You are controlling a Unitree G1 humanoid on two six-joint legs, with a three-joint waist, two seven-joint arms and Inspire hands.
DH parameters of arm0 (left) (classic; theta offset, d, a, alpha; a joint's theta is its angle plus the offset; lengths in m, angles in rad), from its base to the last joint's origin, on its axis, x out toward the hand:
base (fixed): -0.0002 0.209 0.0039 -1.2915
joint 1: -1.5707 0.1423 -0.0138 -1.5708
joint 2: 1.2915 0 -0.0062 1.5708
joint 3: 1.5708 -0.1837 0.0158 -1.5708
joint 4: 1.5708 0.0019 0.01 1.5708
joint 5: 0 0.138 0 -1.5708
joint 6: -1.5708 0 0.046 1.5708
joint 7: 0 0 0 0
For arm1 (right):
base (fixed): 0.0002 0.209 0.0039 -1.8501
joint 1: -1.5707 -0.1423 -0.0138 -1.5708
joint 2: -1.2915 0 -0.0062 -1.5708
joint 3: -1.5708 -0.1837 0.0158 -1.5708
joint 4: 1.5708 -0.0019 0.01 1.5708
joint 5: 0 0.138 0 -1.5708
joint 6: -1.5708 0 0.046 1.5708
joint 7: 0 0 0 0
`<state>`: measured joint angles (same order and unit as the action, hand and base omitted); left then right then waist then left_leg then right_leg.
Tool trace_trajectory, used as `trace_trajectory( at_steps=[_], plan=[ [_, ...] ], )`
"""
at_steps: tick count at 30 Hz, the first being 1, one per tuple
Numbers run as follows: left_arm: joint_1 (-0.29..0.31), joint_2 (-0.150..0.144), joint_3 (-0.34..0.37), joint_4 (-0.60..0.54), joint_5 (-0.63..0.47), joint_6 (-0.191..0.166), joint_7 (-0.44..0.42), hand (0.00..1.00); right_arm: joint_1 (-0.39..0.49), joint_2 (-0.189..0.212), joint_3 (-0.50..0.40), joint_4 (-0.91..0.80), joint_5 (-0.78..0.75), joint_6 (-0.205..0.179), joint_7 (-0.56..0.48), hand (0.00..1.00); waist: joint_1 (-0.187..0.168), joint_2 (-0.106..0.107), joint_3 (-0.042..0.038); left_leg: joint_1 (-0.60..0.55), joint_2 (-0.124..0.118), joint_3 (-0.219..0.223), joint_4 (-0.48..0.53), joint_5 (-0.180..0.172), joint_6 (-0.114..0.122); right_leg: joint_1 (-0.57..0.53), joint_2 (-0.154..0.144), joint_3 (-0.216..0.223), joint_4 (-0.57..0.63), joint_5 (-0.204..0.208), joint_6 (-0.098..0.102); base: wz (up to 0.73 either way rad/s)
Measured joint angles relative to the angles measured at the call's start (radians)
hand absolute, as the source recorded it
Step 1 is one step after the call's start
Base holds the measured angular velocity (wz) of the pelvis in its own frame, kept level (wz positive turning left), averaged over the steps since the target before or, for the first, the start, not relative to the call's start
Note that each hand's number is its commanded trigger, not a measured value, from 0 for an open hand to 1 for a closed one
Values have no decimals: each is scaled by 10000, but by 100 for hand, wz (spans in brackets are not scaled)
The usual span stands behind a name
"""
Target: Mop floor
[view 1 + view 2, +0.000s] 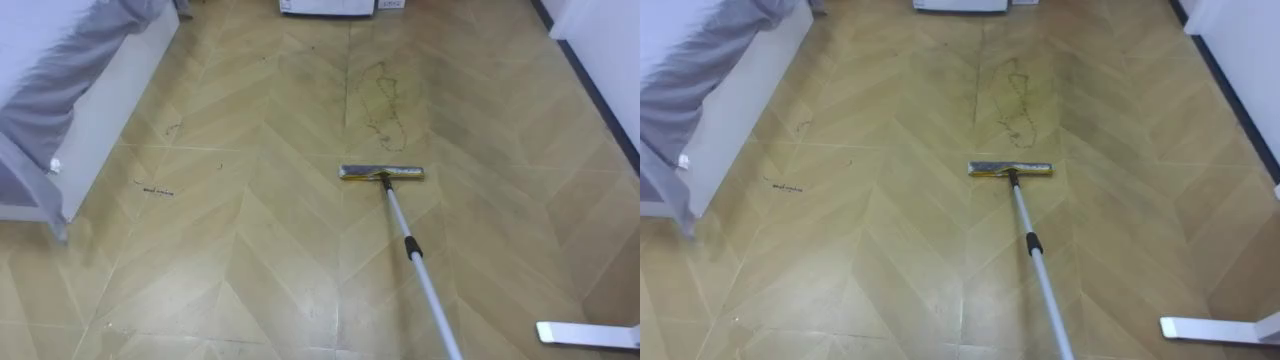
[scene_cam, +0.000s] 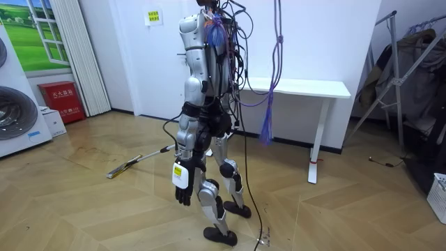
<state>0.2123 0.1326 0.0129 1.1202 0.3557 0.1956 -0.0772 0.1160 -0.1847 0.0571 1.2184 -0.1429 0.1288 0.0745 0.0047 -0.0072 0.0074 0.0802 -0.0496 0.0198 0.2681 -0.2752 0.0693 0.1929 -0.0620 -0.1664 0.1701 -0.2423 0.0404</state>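
Observation:
A flat mop lies with its yellow-edged head (image 1: 381,173) on the wooden floor, just below a dark scribbled stain (image 1: 385,105). Its silver handle (image 1: 420,275) runs back toward me and leaves the eye views at the bottom, right of centre. In the room view the mop head (image 2: 122,169) rests on the floor at the room view's left, and the handle (image 2: 150,156) rises to my waist, where my body hides its end. My left hand (image 2: 182,192) hangs at my side with relaxed fingers, holding nothing.
A white bed frame with grey cloth (image 1: 90,90) lines the left. Small dark marks (image 1: 158,190) lie near it. A white table foot (image 1: 585,333) sits at the lower right, under the white desk (image 2: 306,88). A washing machine (image 2: 17,118) stands at the room view's left.

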Motion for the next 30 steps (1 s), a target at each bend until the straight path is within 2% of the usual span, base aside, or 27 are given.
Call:
trace_trajectory(
  at_steps=[12,15,18,22,23,27,28,30],
  plan=[
    [-74,-6,-75,-5,-24,-47,0,0,20,-38,23,31,80,15,10,100,-12,55,4,-110,10,-2,4,-8,-7,-48,3,-33,32,0,0,0],
    [-217,-1,-70,-6,-6,5,3,0,-25,-44,16,-7,239,44,10,100,-3,56,-16,-419,10,5,92,-6,-8,-301,-1,-91,54,0,0,0],
    [-417,-1,-75,-7,11,38,7,0,-148,-66,14,5,293,45,7,100,0,44,-69,-875,37,45,400,-4,-7,-739,9,-75,247,0,-2,0],
    [-667,2,-192,-1,11,33,99,0,-277,-58,16,105,536,34,-88,100,-4,60,-67,-1428,47,23,642,-3,-3,-1217,8,-119,357,5,-11,1],
    [-684,1,-212,-4,14,28,100,0,-294,-59,19,130,587,34,-93,100,-3,89,-83,-1475,47,19,650,-3,-3,-1256,9,-123,354,8,-16,3],
    [-655,-7,-482,-7,22,80,228,0,-309,-19,23,262,658,37,-302,100,-5,143,-51,-1849,67,-46,627,-3,-2,-1641,22,-127,443,16,-29,0],
    [-668,-12,-588,-7,22,93,261,0,-311,-24,20,268,655,38,-355,100,-14,185,-85,-2012,73,-45,652,1,-1,-1845,21,-134,547,16,-30,0],
    [-658,-22,-593,37,21,94,279,0,-311,-34,8,351,595,43,-415,100,-13,192,-73,-2195,66,-6,762,4,3,-2053,20,-132,566,16,-30,0]
  ],
)
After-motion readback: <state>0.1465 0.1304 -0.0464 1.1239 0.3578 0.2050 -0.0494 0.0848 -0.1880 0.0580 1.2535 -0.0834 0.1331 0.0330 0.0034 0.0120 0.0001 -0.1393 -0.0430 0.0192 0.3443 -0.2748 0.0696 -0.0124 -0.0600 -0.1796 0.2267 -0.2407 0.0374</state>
